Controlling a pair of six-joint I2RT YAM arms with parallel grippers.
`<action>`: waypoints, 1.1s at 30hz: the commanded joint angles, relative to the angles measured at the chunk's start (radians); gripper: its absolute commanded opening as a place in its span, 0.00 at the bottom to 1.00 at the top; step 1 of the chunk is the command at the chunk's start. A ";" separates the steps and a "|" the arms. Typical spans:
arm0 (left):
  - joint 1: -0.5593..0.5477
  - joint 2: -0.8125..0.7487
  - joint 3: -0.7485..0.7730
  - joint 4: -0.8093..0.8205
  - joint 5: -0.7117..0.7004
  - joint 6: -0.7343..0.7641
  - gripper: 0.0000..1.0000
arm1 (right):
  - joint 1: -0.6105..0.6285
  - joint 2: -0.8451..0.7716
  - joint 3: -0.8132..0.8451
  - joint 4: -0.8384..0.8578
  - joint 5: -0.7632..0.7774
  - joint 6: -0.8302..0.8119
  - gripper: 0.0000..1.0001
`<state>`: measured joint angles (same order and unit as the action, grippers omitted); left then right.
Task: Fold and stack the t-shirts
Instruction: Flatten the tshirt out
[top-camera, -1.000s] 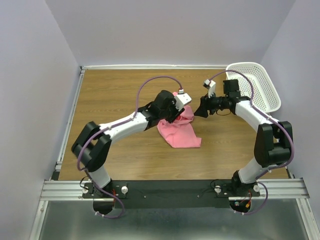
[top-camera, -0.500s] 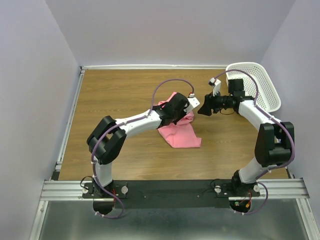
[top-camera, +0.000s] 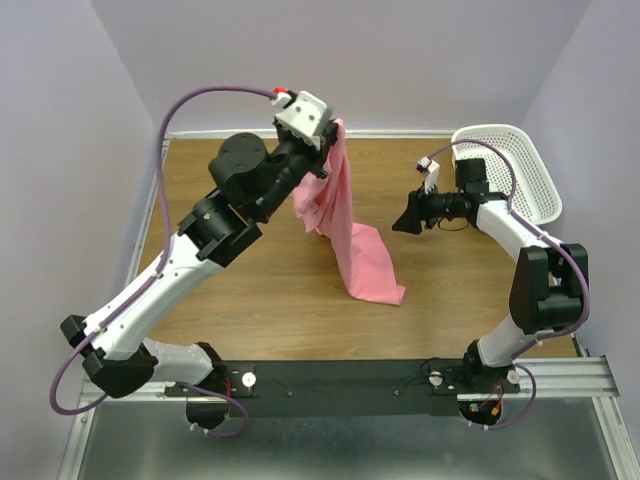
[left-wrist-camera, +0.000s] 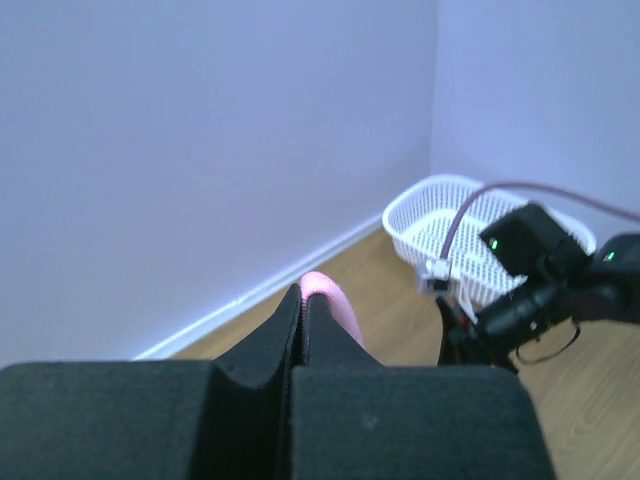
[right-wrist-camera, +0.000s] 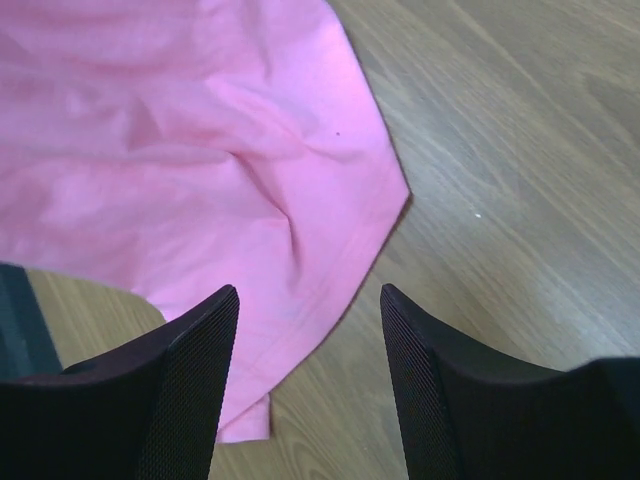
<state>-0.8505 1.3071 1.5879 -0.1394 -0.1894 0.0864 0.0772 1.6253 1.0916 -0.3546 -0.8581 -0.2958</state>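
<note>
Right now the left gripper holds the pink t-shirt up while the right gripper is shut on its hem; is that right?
Not quite: the right gripper is open, holding nothing, as the right wrist view shows; the left gripper holds the t-shirt up.

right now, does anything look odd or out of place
The pink t-shirt hangs unfolded from the shut left hand, high above the table, its lower end lying on the wood. Nothing else stands out.
</note>
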 joint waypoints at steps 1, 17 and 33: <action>0.005 0.017 -0.016 -0.022 0.005 -0.037 0.00 | -0.004 -0.007 0.016 -0.040 -0.117 -0.016 0.67; 0.044 0.023 0.159 -0.077 -0.113 -0.030 0.00 | 0.254 -0.173 -0.073 -0.279 -0.151 -0.404 0.71; 0.050 -0.023 0.230 -0.101 -0.045 -0.062 0.00 | 0.450 0.004 -0.003 -0.083 -0.007 -0.181 0.66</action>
<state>-0.8040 1.3285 1.7599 -0.2512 -0.2493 0.0376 0.5053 1.5955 1.0393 -0.4984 -0.8341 -0.5426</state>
